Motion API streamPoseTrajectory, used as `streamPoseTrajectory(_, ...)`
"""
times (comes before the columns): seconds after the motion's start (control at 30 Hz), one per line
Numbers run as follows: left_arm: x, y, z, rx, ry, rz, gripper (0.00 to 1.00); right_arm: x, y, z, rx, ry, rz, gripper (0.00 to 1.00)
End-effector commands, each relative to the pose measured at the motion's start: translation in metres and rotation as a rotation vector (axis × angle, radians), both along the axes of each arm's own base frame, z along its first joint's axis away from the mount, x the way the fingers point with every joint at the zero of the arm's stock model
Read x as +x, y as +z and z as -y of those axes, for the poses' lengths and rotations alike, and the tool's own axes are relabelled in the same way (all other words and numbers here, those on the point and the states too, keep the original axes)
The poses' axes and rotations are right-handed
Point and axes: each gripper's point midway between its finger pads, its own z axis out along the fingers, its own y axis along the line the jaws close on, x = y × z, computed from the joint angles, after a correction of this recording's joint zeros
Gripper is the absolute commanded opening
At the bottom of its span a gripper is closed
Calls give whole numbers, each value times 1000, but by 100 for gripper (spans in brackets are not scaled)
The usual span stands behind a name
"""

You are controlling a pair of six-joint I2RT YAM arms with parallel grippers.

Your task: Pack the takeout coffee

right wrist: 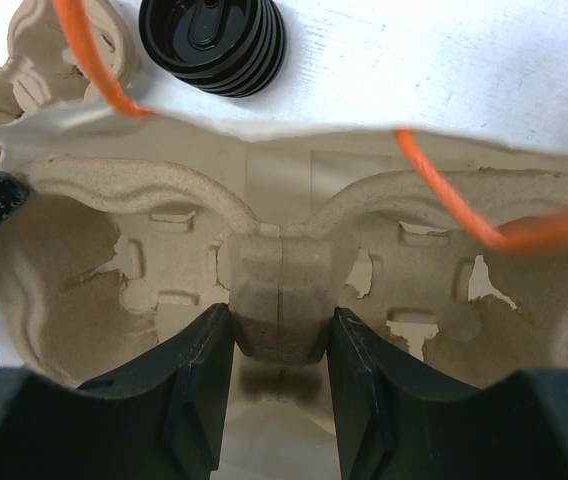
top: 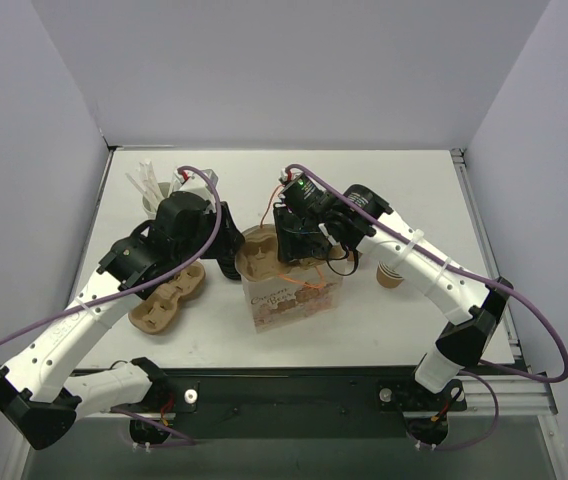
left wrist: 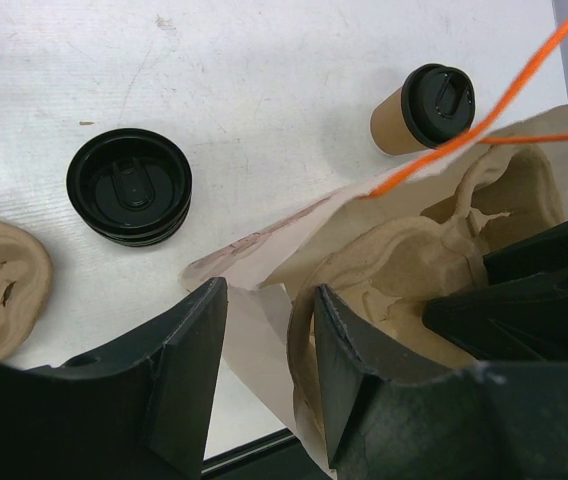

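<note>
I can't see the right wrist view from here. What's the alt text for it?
The right gripper pinches the centre ridge of a pulp cup carrier sitting inside a paper bag with orange string handles. Beyond the bag's rim, a stack of black lids and another carrier lie on the white table.

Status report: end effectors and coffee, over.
Right end effector shut on cup carrier, centre ridge, inside bag. Left end effector straddles bag wall, grip unclear. Takeout coffee on table, outside bag. Orange handle cords cross bag mouth.

Takeout coffee (left wrist: 419, 112): kraft paper, glossy lid (left wrist: 441, 100); tray (right wrist: 94, 260) probably rough pulp.
</note>
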Motion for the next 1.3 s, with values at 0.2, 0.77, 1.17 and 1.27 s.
streamPoseTrajectory(0.2, 9, 9, -6, 25, 22, 48, 50, -3, 4, 31, -82, -53, 16, 31)
streamPoseTrajectory(0.77, 9, 10, -10, 54, 24, 56, 49, -1, 1, 35, -116, -54, 19, 31)
streamPoseTrajectory(1.17, 9, 6, -11, 63, 26, 45, 49, 5, 21, 37, -62, -95, 90, 31)
streamPoseTrajectory(1.27, 9, 2, -11, 68, 29, 42, 49, 8, 25, 41, -59, -123, 120, 31)
